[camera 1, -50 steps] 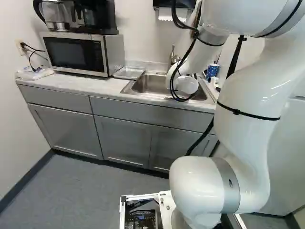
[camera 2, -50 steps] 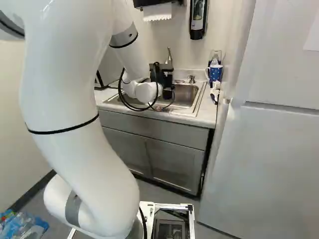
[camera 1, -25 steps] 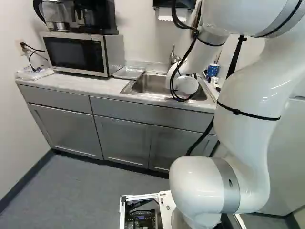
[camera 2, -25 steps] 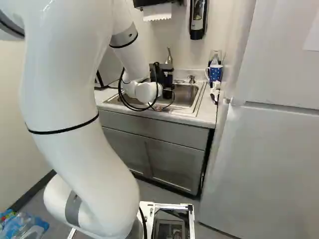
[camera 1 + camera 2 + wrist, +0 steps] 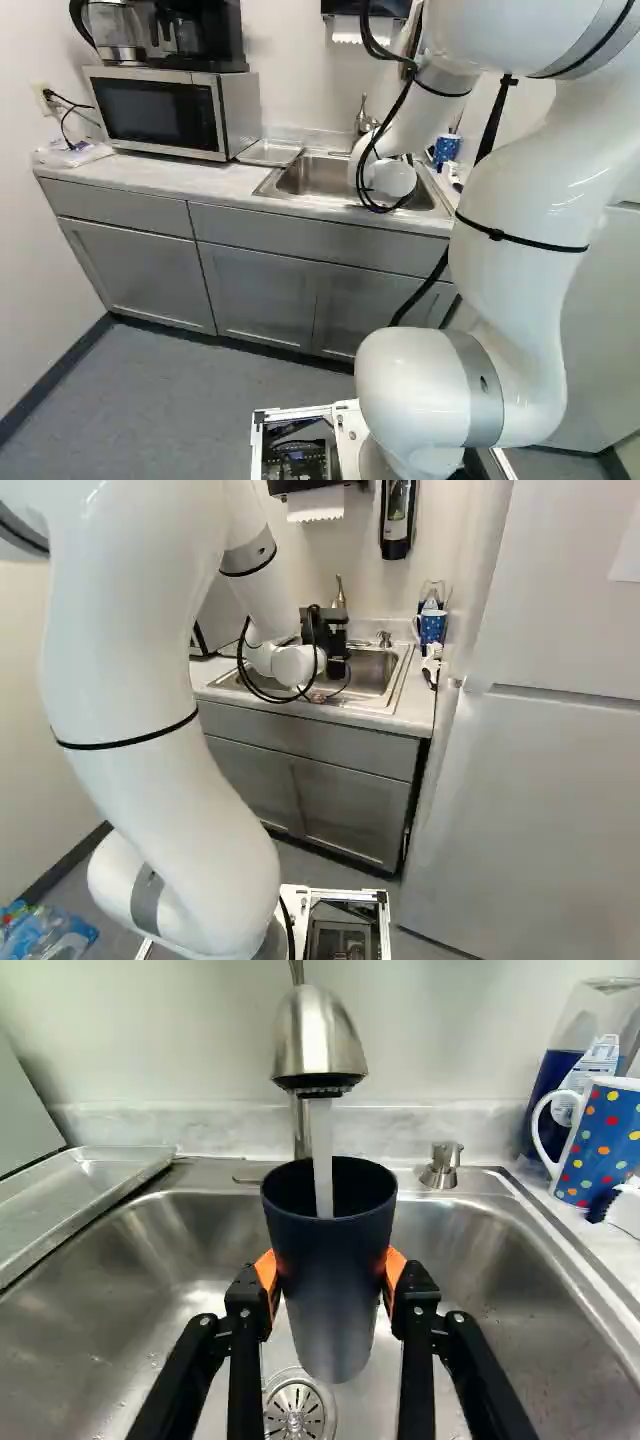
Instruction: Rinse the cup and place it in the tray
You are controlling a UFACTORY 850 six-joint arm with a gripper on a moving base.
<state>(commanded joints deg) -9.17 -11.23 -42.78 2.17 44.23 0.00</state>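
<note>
In the right base view the black gripper (image 5: 325, 638) hangs over the sink (image 5: 372, 670); its fingertips are hidden there. The wrist view shows the gripper (image 5: 331, 1278) shut on a dark blue cup (image 5: 333, 1305), an orange pad pressed to each side. Upright, mouth up, the cup stays above the basin and its drain (image 5: 296, 1415). Water (image 5: 322, 1155) runs from the faucet (image 5: 318, 1040) straight into the cup. A shallow metal tray (image 5: 75, 1200) lies beside the sink, also seen as the tray (image 5: 270, 152) near the microwave.
A microwave (image 5: 160, 115) stands on the counter (image 5: 150, 182) with a coffee maker (image 5: 200, 35) on it. Across the sink from the tray are a dotted mug (image 5: 600, 1140), a clear container (image 5: 570, 1050) and a soap pump (image 5: 441, 1165). A fridge (image 5: 530, 800) flanks the counter.
</note>
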